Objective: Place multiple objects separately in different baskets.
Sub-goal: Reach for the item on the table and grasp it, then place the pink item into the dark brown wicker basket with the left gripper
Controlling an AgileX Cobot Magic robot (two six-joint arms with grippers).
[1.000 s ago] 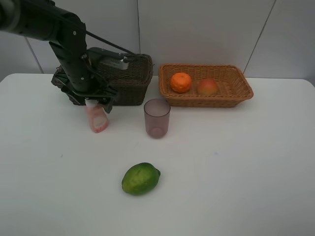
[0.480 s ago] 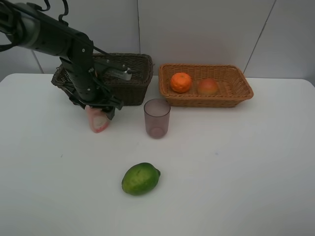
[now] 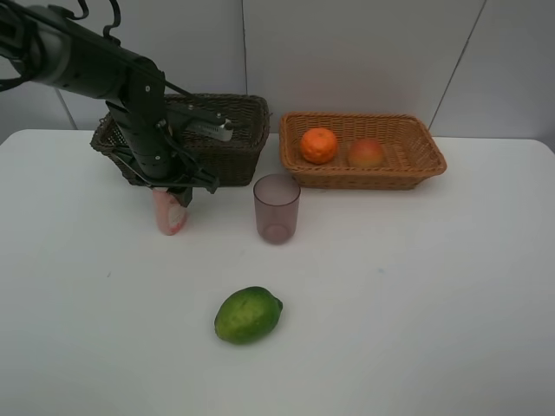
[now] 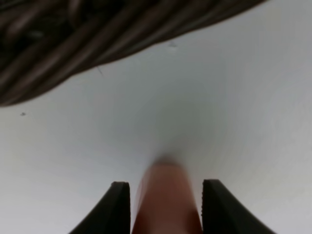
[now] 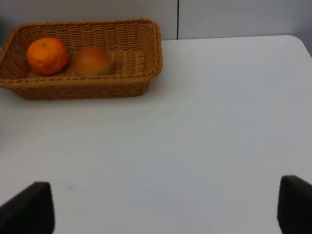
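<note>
My left gripper (image 3: 176,196) is shut on the small pink bottle (image 3: 169,214), upright in front of the dark brown basket (image 3: 234,143). The left wrist view shows the bottle (image 4: 165,200) between both fingers (image 4: 117,204), with the basket (image 4: 97,34) beyond. The purplish cup (image 3: 277,208) stands to the bottle's right. The green fruit (image 3: 248,315) lies near the front. The orange (image 3: 318,145) and the peach (image 3: 366,153) lie in the tan basket (image 3: 408,173). My right gripper (image 5: 161,209) is open and empty, facing that basket (image 5: 83,90). The pump bottle is hidden.
The white table (image 3: 416,286) ends at a grey panelled wall right behind the baskets. The left arm (image 3: 130,95) leans over the dark basket's front. The right arm is out of the high view.
The left arm has dropped lower and its wrist has turned. The pink bottle has turned with it and now shows its narrow side. Nothing else has moved.
</note>
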